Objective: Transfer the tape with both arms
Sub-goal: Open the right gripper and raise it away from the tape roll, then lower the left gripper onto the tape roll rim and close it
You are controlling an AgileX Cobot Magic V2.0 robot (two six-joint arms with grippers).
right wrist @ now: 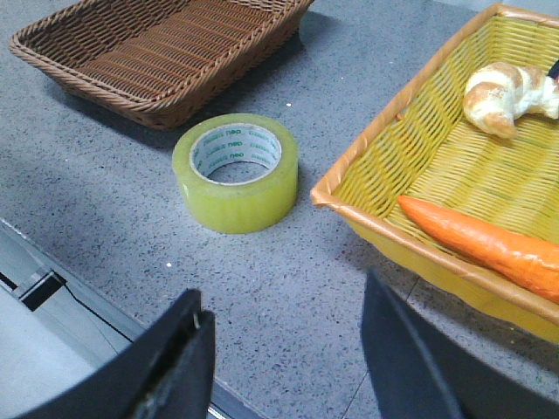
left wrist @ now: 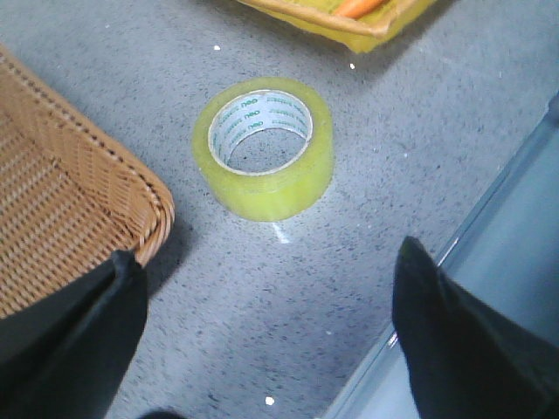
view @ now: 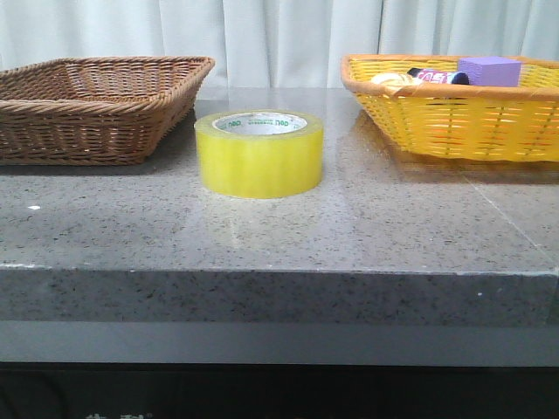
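Observation:
The tape (view: 259, 154), a wide translucent yellow roll with a white core printed in green, lies flat on the grey stone table between two baskets. It also shows in the left wrist view (left wrist: 264, 147) and the right wrist view (right wrist: 235, 171). My left gripper (left wrist: 266, 262) hovers open above the table near its front edge, short of the tape, with nothing between its fingers. Over the front edge my right gripper (right wrist: 284, 301) is also open and empty, the tape well ahead of it. Neither arm appears in the front view.
A brown wicker basket (view: 92, 105) stands at the back left, empty as far as I can see. A yellow basket (view: 454, 118) at the back right holds a carrot (right wrist: 489, 244), a croissant (right wrist: 502, 96) and a purple block (view: 489, 70). The table's front edge (view: 279, 272) runs close below both grippers.

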